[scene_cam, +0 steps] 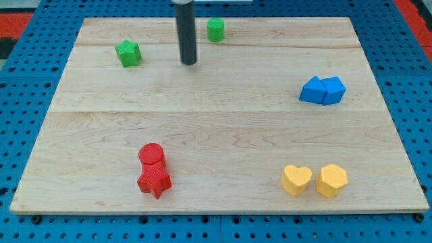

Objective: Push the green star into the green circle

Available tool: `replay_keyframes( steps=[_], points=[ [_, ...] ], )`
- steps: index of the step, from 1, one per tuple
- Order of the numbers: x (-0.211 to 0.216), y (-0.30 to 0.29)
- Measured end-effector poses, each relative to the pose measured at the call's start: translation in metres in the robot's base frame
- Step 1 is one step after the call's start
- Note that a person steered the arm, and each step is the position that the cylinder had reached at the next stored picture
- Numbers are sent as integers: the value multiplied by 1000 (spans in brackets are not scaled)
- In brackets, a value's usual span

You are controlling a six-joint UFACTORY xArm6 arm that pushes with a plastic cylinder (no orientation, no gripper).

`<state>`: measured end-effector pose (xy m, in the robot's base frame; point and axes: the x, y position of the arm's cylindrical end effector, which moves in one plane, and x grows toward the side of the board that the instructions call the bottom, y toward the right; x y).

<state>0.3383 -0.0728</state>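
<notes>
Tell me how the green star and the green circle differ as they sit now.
The green star has pointed arms; the green circle is a round cylinder. The star lies to the view's left of my tip, the circle to its upper right. The star looks larger, and the circle lies nearer the board's top edge. Both are green, stand alone, and neither touches my tip.

Rod (185,27) cut by top edge

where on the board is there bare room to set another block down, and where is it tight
Widest bare patch: the board's middle, between the red pair, the blue pair and the yellow pair. The view's left edge below the green star is bare too. It's tight at the top, where my tip stands between star and green circle.
</notes>
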Motion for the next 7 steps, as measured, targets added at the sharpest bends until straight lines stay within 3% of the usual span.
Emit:
replay_keyframes(
  steps=[2,3,4,5,6,7],
  points=[
    [-1,-114],
    [-20,-123],
    [-58,-85],
    [-59,-87],
    [-69,-122],
    [-95,-75]
  ],
)
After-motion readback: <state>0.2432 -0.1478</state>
